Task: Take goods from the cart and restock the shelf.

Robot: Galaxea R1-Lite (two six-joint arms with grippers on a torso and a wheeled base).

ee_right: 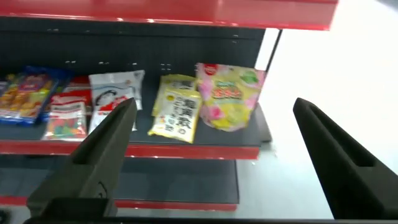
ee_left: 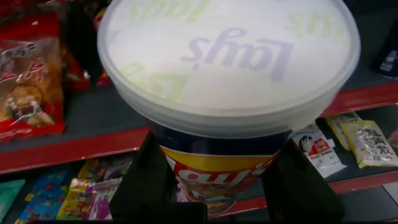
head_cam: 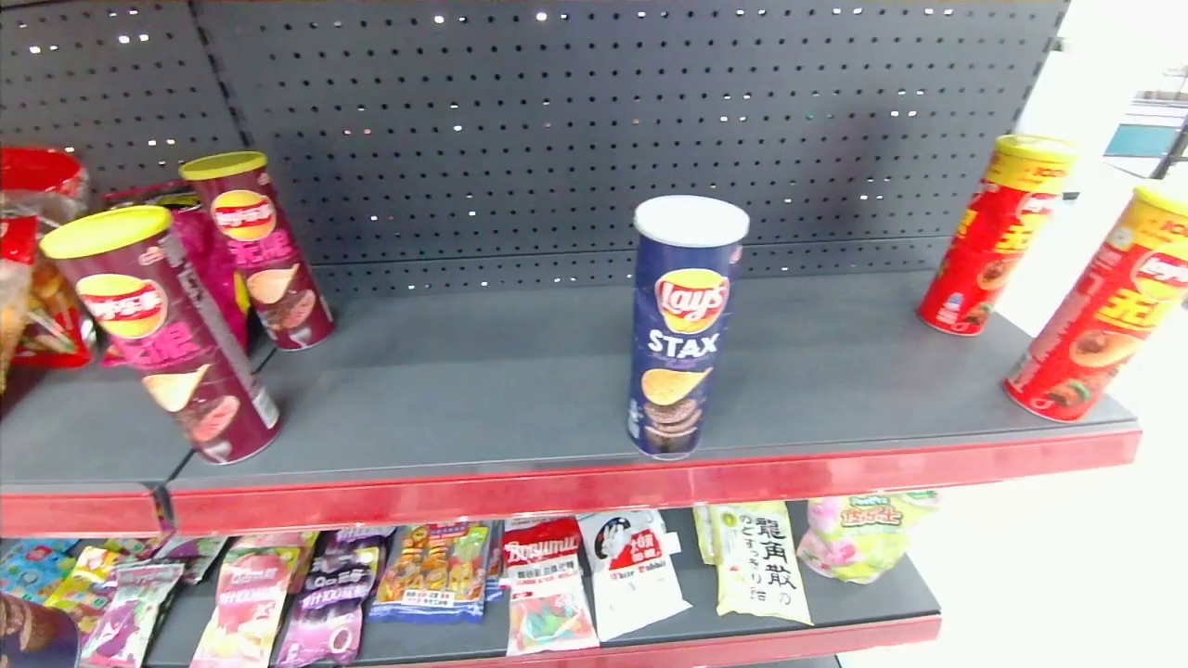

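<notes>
On the shelf point(head_cam: 464, 390), two purple cans point(head_cam: 158, 334) stand at the left end, a blue can point(head_cam: 685, 325) stands upright by the front edge mid-shelf, and two red cans point(head_cam: 1100, 306) stand at the right end. The left tool point(ee_left: 224, 186) is clamped on a white-lidded can point(ee_left: 227, 74) in front of the shelf. The right tool point(ee_right: 214, 107) has its fingers apart, holding nothing.
</notes>
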